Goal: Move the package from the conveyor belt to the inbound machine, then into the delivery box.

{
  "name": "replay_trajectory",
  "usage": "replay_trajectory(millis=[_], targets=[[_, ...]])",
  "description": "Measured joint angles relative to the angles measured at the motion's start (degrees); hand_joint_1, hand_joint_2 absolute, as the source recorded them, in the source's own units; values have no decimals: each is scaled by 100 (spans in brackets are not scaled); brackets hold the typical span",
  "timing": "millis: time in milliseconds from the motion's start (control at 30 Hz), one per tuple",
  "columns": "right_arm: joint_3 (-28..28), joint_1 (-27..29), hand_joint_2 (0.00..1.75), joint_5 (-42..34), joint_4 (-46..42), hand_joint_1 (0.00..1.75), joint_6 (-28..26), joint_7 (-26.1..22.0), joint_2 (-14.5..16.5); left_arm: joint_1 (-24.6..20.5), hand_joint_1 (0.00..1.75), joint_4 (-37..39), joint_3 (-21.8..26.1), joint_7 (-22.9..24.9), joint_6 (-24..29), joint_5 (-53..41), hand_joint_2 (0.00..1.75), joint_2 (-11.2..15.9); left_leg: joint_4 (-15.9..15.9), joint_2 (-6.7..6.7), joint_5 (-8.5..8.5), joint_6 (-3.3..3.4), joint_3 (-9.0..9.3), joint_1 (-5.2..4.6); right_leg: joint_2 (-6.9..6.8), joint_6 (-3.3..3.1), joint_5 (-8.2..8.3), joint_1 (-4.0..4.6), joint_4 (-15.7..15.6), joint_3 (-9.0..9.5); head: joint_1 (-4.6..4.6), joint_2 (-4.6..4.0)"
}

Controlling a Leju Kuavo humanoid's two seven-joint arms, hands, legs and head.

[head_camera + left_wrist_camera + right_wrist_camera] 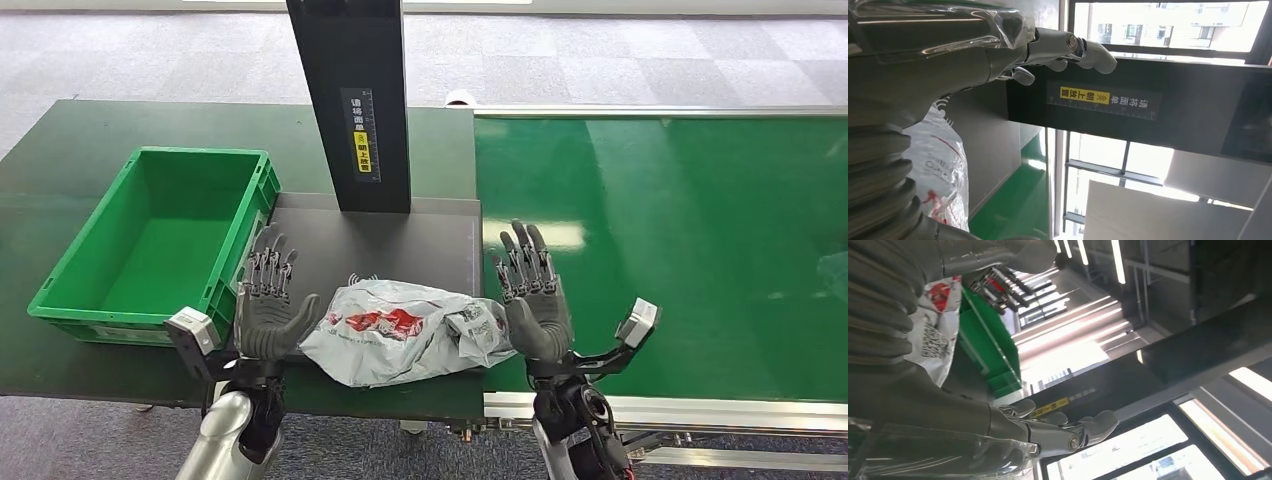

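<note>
The package (400, 335), a crumpled white plastic bag with red print, lies on the dark platform (390, 240) of the inbound machine, at its near edge. My left hand (268, 305) stands at the bag's left end and my right hand (532, 295) at its right end. Both palms face the bag and the fingers point up, spread and straight. Whether the palms press it I cannot tell. The left wrist view has the bag (940, 165) beside my left hand (998, 45). The right wrist view shows the bag (935, 335) beyond my right hand (998, 430).
The machine's black post (355, 100) with a yellow label rises just behind the platform. A green delivery box (150, 240), with nothing in it, stands to the left on the dark table. The green conveyor belt (680, 250) runs to the right.
</note>
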Motion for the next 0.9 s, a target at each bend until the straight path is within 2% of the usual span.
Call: replay_trajectory(millis=[100,267,633,767,900], targets=[[-148,81,175,-259,-209,0,84,150,10,-1,0,-1,-24,140,-48,-280,175,15,0,-1,0,0,0,0,0,0,0,0,0,0,-1,0],[-303,170,175,-321,-332,0,182,236,48,-6,0,5,-378,612,-323,-1498,175,143,0,0,0,0,-1,-1,0,0,0,0,0,0,-1,0],[-420,212,175,-292,-357,0,222,251,96,-11,0,10,-572,692,-487,-1845,175,227,0,-1,0,0,0,0,0,0,0,0,0,-1,-1,0],[-453,207,175,-183,-355,0,293,275,119,-69,0,121,-822,918,-1256,-2750,175,292,0,-1,0,0,-2,-2,-1,0,0,-2,0,0,0,0],[-488,137,175,-53,-316,0,310,292,185,-226,0,568,-1371,1177,-1920,-3993,175,358,0,-2,0,0,-3,-3,-2,0,0,-4,0,0,-1,0]])
